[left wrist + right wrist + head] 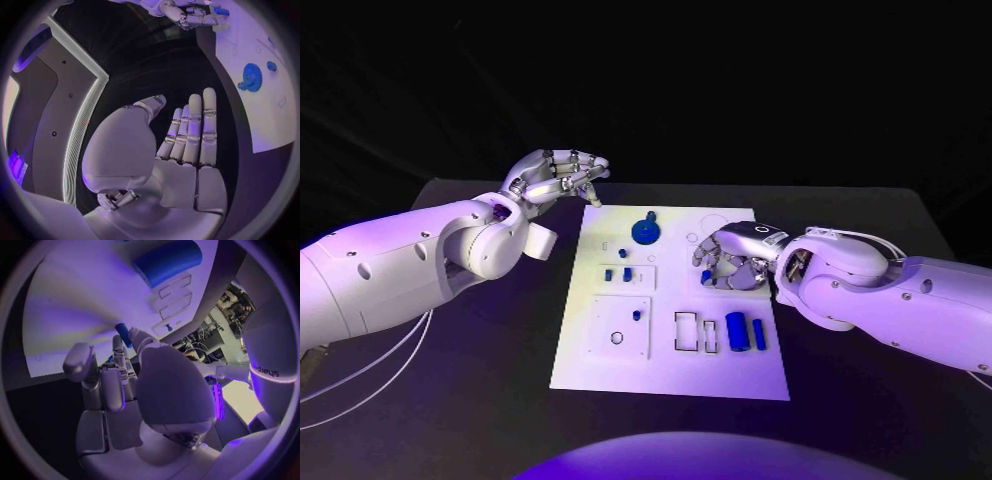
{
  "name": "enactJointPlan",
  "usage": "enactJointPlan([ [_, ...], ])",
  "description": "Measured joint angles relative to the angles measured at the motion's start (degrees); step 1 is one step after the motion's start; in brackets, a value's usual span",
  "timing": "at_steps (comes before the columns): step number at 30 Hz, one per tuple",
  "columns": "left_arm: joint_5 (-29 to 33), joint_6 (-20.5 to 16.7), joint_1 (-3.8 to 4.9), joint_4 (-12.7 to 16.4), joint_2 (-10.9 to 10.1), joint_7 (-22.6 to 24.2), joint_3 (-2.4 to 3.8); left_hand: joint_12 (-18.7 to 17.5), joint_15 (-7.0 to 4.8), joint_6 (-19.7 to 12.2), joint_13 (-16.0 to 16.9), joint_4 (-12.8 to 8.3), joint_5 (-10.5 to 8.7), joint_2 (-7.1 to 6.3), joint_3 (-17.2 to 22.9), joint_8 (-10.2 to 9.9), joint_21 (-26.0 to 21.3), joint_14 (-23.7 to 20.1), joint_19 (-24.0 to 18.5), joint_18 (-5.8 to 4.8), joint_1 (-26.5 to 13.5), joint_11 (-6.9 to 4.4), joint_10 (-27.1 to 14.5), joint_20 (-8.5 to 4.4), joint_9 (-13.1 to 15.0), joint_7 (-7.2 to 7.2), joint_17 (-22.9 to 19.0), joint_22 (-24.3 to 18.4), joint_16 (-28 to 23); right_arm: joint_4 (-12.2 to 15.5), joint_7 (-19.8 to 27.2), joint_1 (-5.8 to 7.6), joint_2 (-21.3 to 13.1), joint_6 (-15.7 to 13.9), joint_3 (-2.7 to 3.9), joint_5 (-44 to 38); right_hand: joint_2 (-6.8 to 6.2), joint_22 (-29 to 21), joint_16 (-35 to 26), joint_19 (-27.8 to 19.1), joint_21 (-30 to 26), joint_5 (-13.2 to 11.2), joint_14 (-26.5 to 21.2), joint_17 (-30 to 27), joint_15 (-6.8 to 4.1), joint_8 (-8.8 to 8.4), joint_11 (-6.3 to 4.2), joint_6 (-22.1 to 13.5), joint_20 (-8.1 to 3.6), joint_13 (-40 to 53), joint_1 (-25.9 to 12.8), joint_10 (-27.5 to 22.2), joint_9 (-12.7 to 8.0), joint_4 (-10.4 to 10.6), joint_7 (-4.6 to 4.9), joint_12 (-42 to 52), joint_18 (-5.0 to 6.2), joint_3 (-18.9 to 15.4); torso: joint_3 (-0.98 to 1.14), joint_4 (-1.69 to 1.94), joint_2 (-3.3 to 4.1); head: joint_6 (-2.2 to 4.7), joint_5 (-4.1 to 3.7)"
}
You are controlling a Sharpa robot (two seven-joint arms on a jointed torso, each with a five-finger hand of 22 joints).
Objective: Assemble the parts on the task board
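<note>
Head view: a small blue part [707, 276] is pinched in the curled fingers of the right hand [730, 258] over the task board [671, 380] at centre, while nothing is held by the left hand [554, 178], fingers loosely apart, at upper left.

The task board [589, 370] looked like smooth matt white plate, the gear [646, 232] matt blue plastic. Each robot hand [181, 150] showed glossy silver metal; the desk [444, 400] was matt black.

head camera looks down — wrist cameras close, sharing the task board [671, 300].
</note>
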Motion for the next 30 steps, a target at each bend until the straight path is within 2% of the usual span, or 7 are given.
enactJointPlan([
  [10, -0.1, 0.0, 0.0, 0.0, 0.0, 0.0, 0.0, 0.0, 0.0, -0.2, 0.0, 0.0, 0.0, 0.0, 0.0, 0.0, 0.0, 0.0, 0.0, 0.0, 0.0, 0.0, 0.0, 0.0, 0.0, -0.2, 0.0, 0.0, 0.0, -0.1, -1.3, -0.25, 0.3, 0.1, -0.1, -2.1, 0.0, 0.0, 0.2, 0.4, 0.5, 0.0, 0.2, 0.6, -0.64, 1.48, -0.01, 0.0, -0.4, -0.1, 0.0, 0.0, 0.6, 0.5, 0.0, 0.0, 0.0, 5.6, 0.01, -0.02, -0.02, -0.12, 0.01],
  [17, -0.3, 0.0, 0.0, 0.0, 0.0, 0.0, 0.0, 0.0, 0.0, -0.2, 0.0, 0.0, 0.0, 0.0, 0.0, 0.2, 0.0, 0.0, 0.0, -0.01, 0.0, 0.0, 0.0, 0.0, 0.0, -0.2, 0.0, 0.0, 0.0, 0.1, -2.0, -0.36, 0.3, 0.1, -0.12, -3.3, -0.15, 0.0, 0.2, 0.6, 0.7, -0.2, 0.0, 0.6, -1.26, 3.39, -1.65, 0.5, -0.61, -0.1, -0.2, 1.7, 2.2, -0.2, -0.06, 0.2, 0.0, 11.2, 0.0, -0.02, -0.05, -0.08, -0.16],
  [23, -0.5, 0.1, 0.0, 0.0, 0.0, 0.0, 0.0, 0.0, 0.0, -0.2, 0.0, 0.0, 0.0, 0.0, 0.0, 0.2, 0.0, 0.0, 0.0, 0.0, 0.0, 0.0, 0.0, 0.0, 0.0, -0.2, 0.0, 0.0, 0.0, 0.2, -2.1, -0.46, 0.3, 0.1, -0.19, -4.0, -0.14, 0.0, 0.2, 0.6, 0.7, 0.0, 0.0, 0.5, -1.67, 5.26, -2.34, 1.4, -1.04, 0.4, -1.7, 2.9, 4.1, -1.0, 0.05, 0.3, 0.01, 16.4, 0.0, -0.02, -0.04, -0.08, -0.18],
  [24, -0.6, 0.1, 0.0, 0.0, 0.0, 0.0, 0.0, 0.0, 0.0, -0.2, 0.0, 0.0, 0.0, 0.0, 0.0, 0.2, 0.0, 0.0, 0.0, -0.01, 0.0, 0.0, 0.0, 0.0, 0.0, -0.2, 0.0, 0.0, 0.0, 0.2, -2.2, -0.52, 0.2, 0.1, -0.25, -4.0, -0.06, 0.0, 0.2, 0.6, 0.7, 0.3, 0.0, 0.5, -1.67, 5.19, -2.65, 2.5, -1.04, 1.0, -1.8, 3.5, 4.1, -1.4, -0.01, 0.8, 0.01, 17.3, 0.0, -0.02, -0.03, -0.08, -0.17],
  [27, -0.6, 0.1, 0.0, 0.0, 0.0, 0.0, 0.01, 0.0, 0.0, -0.2, 0.0, 0.0, 0.0, 0.0, 0.0, 0.2, 0.0, 0.0, 0.0, -0.01, 0.0, 0.0, 0.0, 0.0, 0.0, -0.2, 0.0, 0.0, 0.0, 0.3, -2.3, -0.54, 0.2, -0.1, -0.24, -4.2, -0.14, 0.0, 0.2, 0.6, 0.9, 0.3, 0.0, 0.4, -1.67, 5.41, -2.57, 2.5, -1.04, 0.6, -2.3, 3.6, 4.1, -1.8, -0.02, 0.6, 0.0, 18.2, 0.0, -0.02, -0.02, -0.16, -0.14],
  [28, -0.6, 0.2, 0.0, 0.0, 0.0, 0.0, 0.01, 0.0, 0.0, -0.2, 0.0, 0.0, 0.0, 0.0, 0.0, 0.2, 0.0, 0.0, 0.0, 0.0, 0.0, 0.0, 0.0, 0.0, 0.0, -0.2, 0.0, 0.0, 0.0, 0.3, -2.4, -0.54, 0.2, -0.1, -0.21, -4.2, -0.14, 0.0, 0.2, 0.7, 0.9, 0.2, 0.0, 0.4, -1.67, 5.48, -2.56, 3.2, -1.15, 0.3, -2.3, 3.6, 4.1, -2.0, -0.69, 0.4, 0.0, 18.4, 0.0, -0.02, -0.02, -0.18, -0.13],
  [30, -0.6, 0.2, 0.0, 0.0, 0.0, 0.0, 0.01, 0.0, 0.0, -0.2, 0.0, 0.0, 0.0, 0.0, 0.0, 0.2, 0.0, 0.0, 0.0, 0.0, 0.0, 0.0, 0.0, 0.0, 0.0, -0.2, 0.0, 0.0, 0.0, 0.4, -2.5, -0.53, 0.1, -0.3, -0.2, -4.4, -0.39, 0.0, 0.2, 0.8, 0.9, 0.2, 0.0, 0.4, -1.67, 5.49, -2.56, 3.8, -1.24, 0.1, -2.5, 3.6, 4.1, -2.3, -1.36, 0.2, 0.0, 18.7, 0.01, -0.02, -0.02, -0.23, -0.11],
])
